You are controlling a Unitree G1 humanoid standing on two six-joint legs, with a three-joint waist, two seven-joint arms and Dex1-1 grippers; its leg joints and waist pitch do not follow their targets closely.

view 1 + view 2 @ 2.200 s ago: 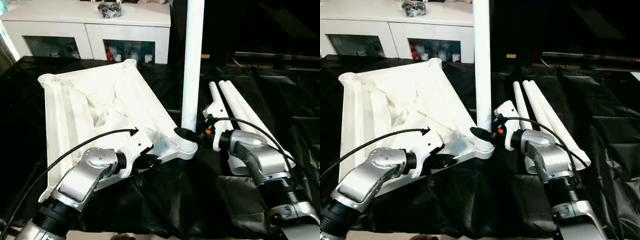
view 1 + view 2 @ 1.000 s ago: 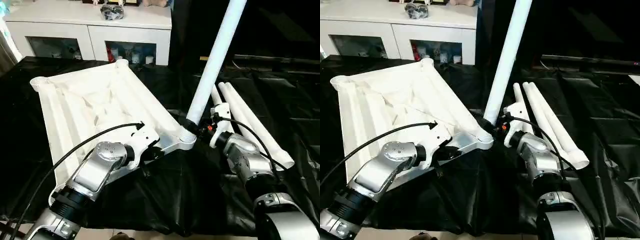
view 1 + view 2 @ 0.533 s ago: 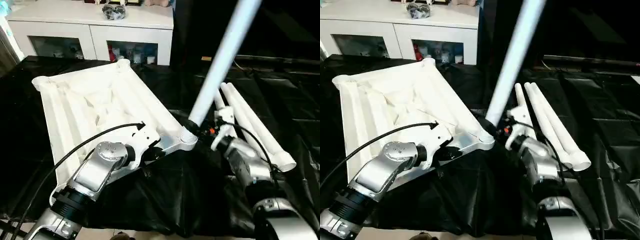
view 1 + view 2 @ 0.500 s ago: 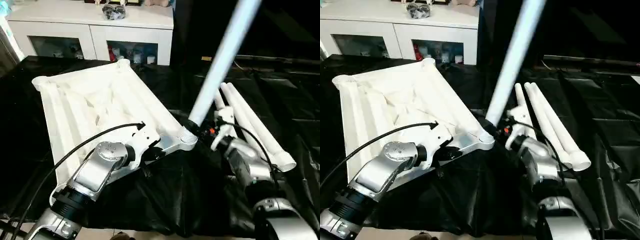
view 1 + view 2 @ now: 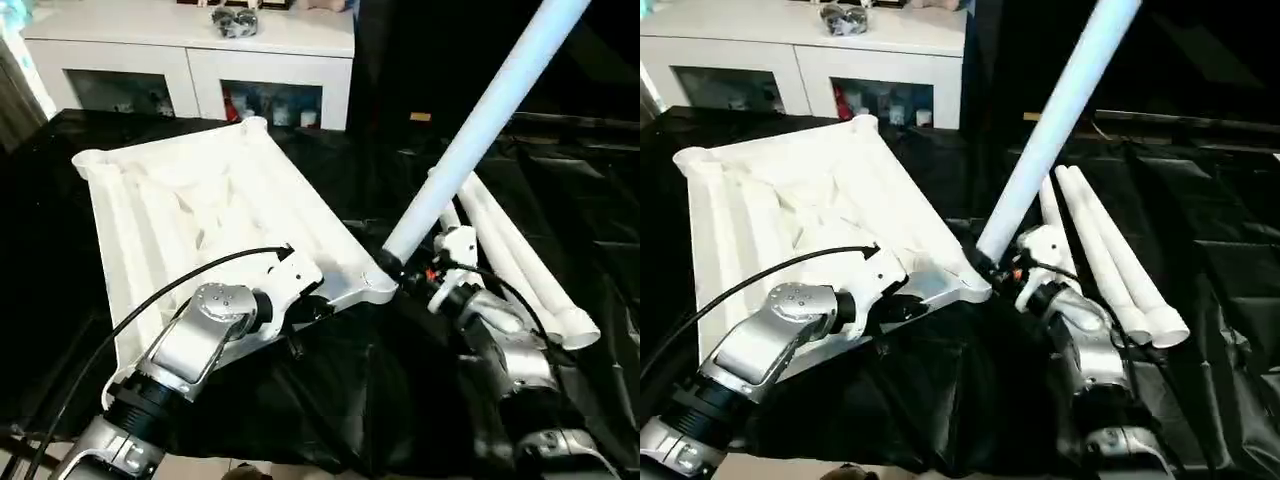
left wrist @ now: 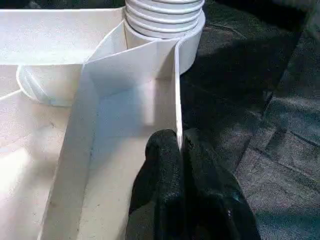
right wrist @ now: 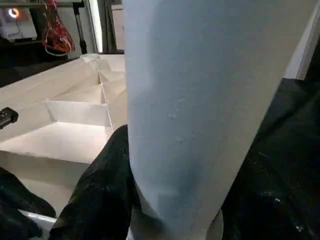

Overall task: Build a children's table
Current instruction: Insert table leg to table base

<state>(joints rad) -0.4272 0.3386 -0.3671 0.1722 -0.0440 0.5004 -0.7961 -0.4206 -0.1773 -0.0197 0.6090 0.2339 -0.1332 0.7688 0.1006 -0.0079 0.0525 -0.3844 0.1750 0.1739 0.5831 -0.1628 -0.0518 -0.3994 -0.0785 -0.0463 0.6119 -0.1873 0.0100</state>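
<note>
Left wrist view: left hand [image 6: 183, 150], fingers pressed together on the thin rim wall of the tabletop [image 5: 190, 220], pinching it just short of the near corner socket [image 5: 378, 283].

Right hand [image 5: 992, 268], fingers clasped round the foot of one leg [image 5: 480, 125], right at that socket. Leg tilted well off upright, leaning away from the tabletop toward the robot's right, its top out of the picture. Whether its end sat in the socket or only against the lip could not be told.

Tabletop: white, underside up, ribs showing, lying on the black-draped surface [image 5: 330, 400]; near corner raised slightly where the left hand held it.

Spare legs [image 5: 1105, 255]: three, lying side by side on the surface, just beyond the socket on the robot's right.

Cabinet [image 5: 190, 50]: white, glass doors, far behind the tabletop.

Risk, judged: with the leg at such a slant, pressing down would likely jam it crooked or lever it out of the socket. The long leg gives leverage that could twist the tabletop from the narrow pinch on its rim, or swing it into the spare legs and roll them.
</note>
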